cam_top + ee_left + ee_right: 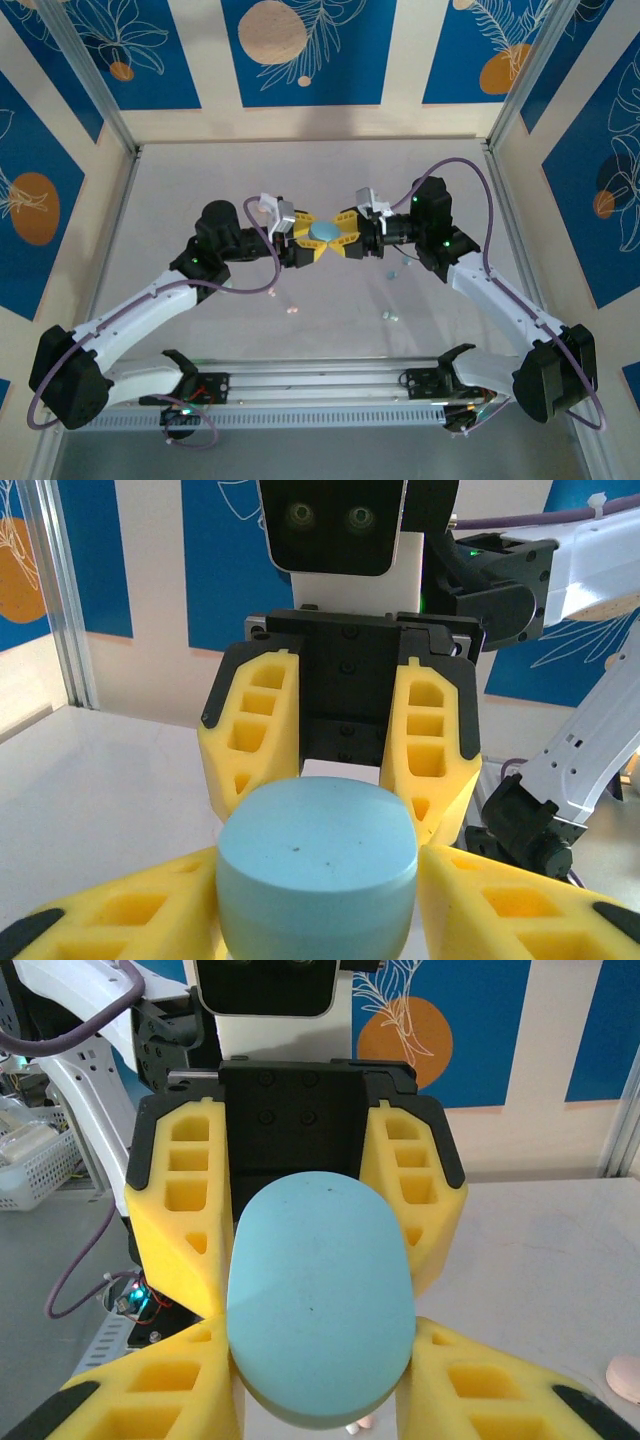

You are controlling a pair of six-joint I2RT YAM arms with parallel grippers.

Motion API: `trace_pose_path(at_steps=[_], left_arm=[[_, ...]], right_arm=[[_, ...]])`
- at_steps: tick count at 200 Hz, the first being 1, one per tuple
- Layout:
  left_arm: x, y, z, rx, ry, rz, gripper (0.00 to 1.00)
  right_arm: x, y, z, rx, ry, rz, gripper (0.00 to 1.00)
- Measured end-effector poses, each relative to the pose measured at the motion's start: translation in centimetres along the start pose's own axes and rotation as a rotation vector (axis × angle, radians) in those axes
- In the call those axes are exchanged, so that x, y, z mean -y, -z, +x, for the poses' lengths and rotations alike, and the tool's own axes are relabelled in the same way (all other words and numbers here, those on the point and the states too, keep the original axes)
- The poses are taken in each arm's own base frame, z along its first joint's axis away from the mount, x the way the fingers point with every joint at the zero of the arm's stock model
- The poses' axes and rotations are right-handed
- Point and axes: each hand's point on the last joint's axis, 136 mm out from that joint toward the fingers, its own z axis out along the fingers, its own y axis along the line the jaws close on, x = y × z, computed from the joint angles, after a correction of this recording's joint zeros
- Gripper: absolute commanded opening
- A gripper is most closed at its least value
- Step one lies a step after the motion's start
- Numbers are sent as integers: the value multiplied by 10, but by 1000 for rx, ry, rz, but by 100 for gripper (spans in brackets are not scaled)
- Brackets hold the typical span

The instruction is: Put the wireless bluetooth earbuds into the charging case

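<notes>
a: where's the charging case [323,232] right now?

b: up in the air over the middle of the counter [300,180], between the two arms. the left gripper [305,243] comes in from one end and the right gripper [342,243] from the other, nose to nose.

a: are both really holding it?

b: not yet. in each wrist view the yellow fingers sit on both sides of the pale blue shell, but only the right gripper is closed on the case, the left still part open.

a: why two grippers on one small thing?

b: my guess is that one steadies the body while the other works the lid. i see no open gap in the shell, so the case reads as closed, and nothing can go in until it opens.

a: and the earbuds?

b: down on the counter, well apart from the case. a tiny pink earbud [293,308] lies below the left gripper and a pale blue earbud [388,316] off toward the right arm. too small to tell how they lie.

a: so early days.

b: i'd say so: case lifted, buds untouched.
</notes>
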Motion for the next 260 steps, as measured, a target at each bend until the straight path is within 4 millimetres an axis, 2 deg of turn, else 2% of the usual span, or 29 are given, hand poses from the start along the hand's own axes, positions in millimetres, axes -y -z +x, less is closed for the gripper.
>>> trace_pose_path(at_steps=[31, 59, 78, 94, 136, 178, 212, 260], left_arm=[[0, 0, 0, -1, 0, 1, 54], [1, 0, 1, -5, -6, 3, 54], [0, 0, 2, -7, -15, 3, 50], [0, 0, 2, -8, -15, 0, 43], [-1, 0, 2, -8, -19, -3, 43], [-1, 0, 2, -8, -19, -3, 35], [-1, 0, 2, -9, -18, -3, 30], [-3, 0, 1, -5, -24, -14, 28]], right_arm=[[1, 0, -1, 2, 6, 5, 38], [2, 0, -2, 5, 7, 9, 38], [1, 0, -2, 6, 7, 8, 38], [1, 0, -2, 6, 4, 5, 38], [0, -1, -3, 7, 2, 1, 38], [-1, -1, -3, 7, 1, -3, 39], [0, -2, -2, 3, -13, 2, 45], [4, 0, -2, -21, -142, 26, 54]])
